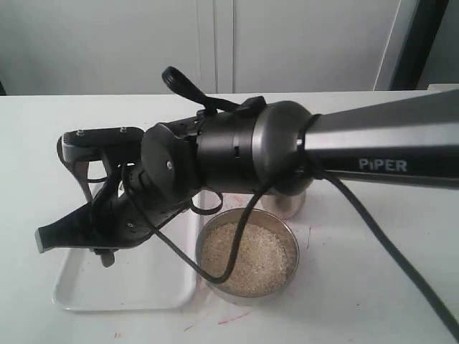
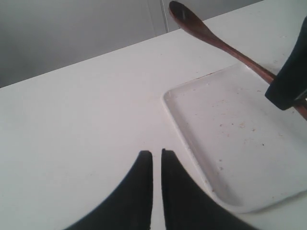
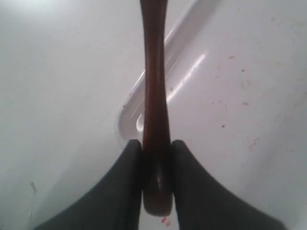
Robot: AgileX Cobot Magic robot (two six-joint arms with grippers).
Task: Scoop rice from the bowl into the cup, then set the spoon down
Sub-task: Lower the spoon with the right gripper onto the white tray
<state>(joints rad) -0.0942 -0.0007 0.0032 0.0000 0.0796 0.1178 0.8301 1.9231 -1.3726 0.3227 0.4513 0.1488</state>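
Right pincer (image 3: 157, 143) pinching the wooden spoon (image 3: 156, 96) by its handle end, over the white tray (image 3: 230, 72).
You have the spoon's head reaching past the tray's rim above the counter (image 1: 358, 301); your left pincer (image 2: 157, 154) is pressed nearly together on nothing. Rice (image 1: 247, 258) lies in the steel bowl (image 1: 292, 240) just beside the tray, with the steel cup (image 1: 287, 206) beyond it, mostly hidden by the arm (image 1: 373, 143).

A flat, matte white bench (image 1: 373, 287) fills the lower scene, with faint red smudges (image 1: 229, 317) near its front edge. Behind it stands a pale grey-white panelled wall (image 1: 107, 43) with a thin vertical seam (image 1: 215, 43). A dark slanted upright strip (image 1: 423, 43) crosses the right corner. The light is soft and even.
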